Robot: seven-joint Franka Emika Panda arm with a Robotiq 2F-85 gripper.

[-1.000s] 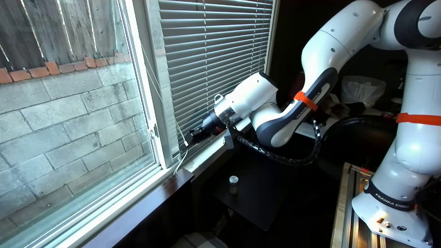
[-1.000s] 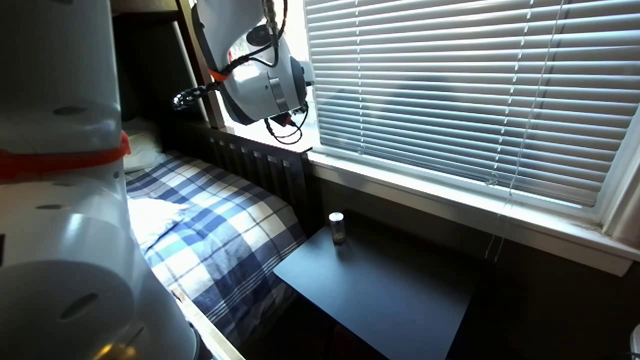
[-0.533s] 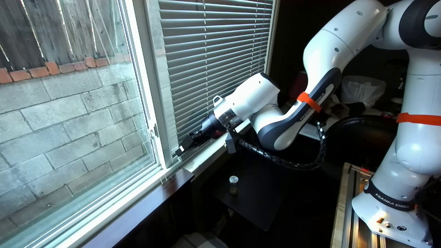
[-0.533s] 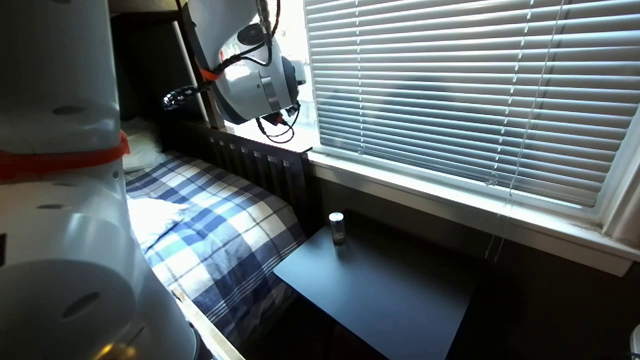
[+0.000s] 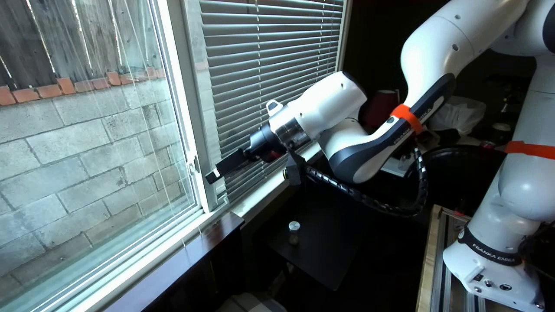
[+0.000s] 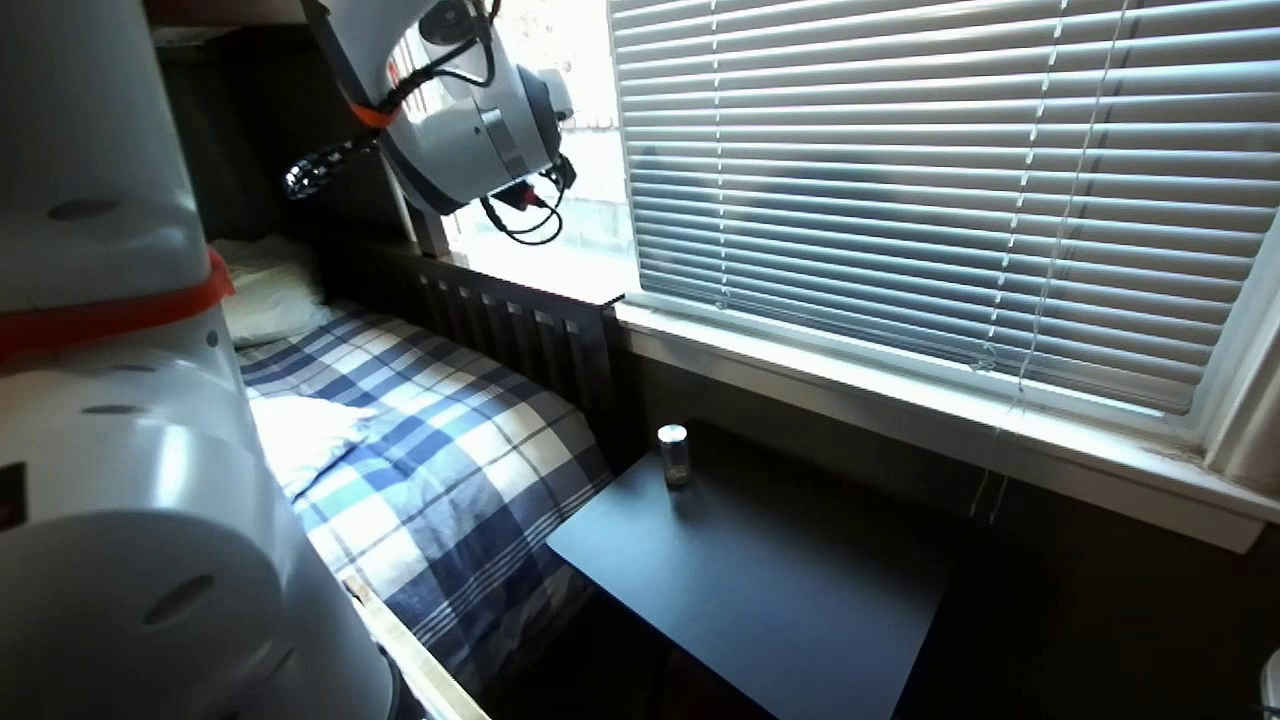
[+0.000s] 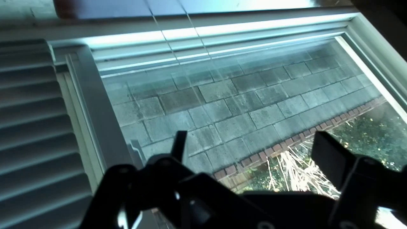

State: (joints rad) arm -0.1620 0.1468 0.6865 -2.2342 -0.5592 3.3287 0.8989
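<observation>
White-framed glass window point(image 5: 179, 86) beside pale horizontal-slat blinds point(image 6: 870, 180), glossy dark ledge point(image 5: 169, 271) along the bottom, black two-finger gripper point(image 7: 251, 146) spread wide in front, two thin pale cords point(image 7: 194, 27) dangling loose before the window and down toward the ledge, near the gripper.

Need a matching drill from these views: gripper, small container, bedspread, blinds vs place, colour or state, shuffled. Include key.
1. gripper
2. small container
3. bedspread
4. blinds

A. blue-and-white plaid
B. lowered, slatted
C. jaws apart
D. standing upright on the dark table

Pairs: 1-C, 2-D, 3-A, 4-B
</observation>
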